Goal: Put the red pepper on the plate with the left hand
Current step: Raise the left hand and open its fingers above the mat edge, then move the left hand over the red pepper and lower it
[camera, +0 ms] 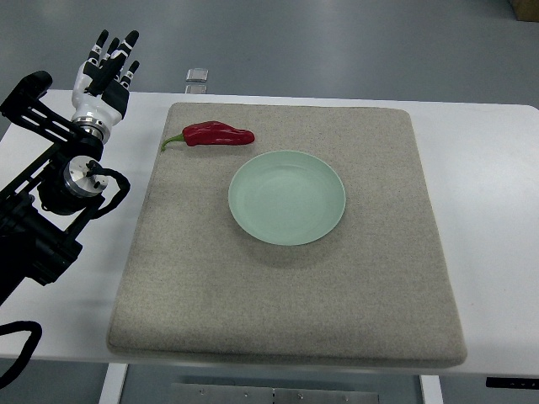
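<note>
A white desk (488, 210) on grey floor carries a beige mat (286, 311) where the red pepper (216, 134) lies sideways, stem leftward, beside the plate (287, 197), the left hand (106, 71) with fingers (130, 44) released.

Red pepper (215, 135): lies on grey mat (286, 278) near its far left corner, open mat on every side, nothing over it. Plate (287, 197): near the pepper, bare, unobstructed from above. Left hand (108, 69): at the table's far left edge, fingers extended, clear table between it and the pepper.
</note>
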`<state>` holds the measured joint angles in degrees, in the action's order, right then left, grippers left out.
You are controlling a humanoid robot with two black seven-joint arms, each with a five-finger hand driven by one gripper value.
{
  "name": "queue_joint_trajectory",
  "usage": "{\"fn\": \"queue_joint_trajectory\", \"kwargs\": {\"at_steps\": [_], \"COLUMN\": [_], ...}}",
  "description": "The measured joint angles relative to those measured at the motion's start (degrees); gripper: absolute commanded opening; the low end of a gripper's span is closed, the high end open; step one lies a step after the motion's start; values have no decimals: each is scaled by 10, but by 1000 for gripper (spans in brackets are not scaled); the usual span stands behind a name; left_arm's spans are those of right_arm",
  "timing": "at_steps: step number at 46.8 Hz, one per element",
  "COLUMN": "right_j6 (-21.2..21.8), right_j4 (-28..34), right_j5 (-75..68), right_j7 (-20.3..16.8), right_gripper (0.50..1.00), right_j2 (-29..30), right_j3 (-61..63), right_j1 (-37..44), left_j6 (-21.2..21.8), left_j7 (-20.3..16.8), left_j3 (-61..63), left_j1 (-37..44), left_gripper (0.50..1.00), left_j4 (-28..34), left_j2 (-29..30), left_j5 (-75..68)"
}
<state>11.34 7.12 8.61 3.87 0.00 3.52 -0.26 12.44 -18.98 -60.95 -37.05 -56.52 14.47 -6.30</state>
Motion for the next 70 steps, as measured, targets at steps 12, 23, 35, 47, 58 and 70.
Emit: {"fn": "queue_joint_trajectory", "kwargs": {"at_steps": [12, 23, 35, 47, 58, 70], "right_j6": [0, 0, 0, 0, 0, 0], "right_j4": [0, 0, 0, 0, 0, 0], "right_j5": [0, 0, 0, 0, 0, 0], "right_j7": [0, 0, 0, 0, 0, 0], "right_gripper": [932, 932, 932, 932, 932, 932], "right_j2": [0, 0, 0, 0, 0, 0], "right_j3": [0, 0, 0, 0, 0, 0], "right_j1": [0, 0, 0, 0, 0, 0], "left_j6": [-4, -4, -4, -25, -56, -48], "left_j7": [-1, -1, 0, 0, 0, 1], "left_j3": [36, 48, 67, 67, 64, 76], "left_j1": [-23, -33, -44, -49, -55, -85], "left_gripper": [984, 986, 994, 996, 975, 936], "left_j4": [24, 37, 37, 34, 38, 97], "left_j2": [-3, -4, -4, -3, -1, -7], "left_j5": [-59, -176, -192, -190, -194, -374]}}
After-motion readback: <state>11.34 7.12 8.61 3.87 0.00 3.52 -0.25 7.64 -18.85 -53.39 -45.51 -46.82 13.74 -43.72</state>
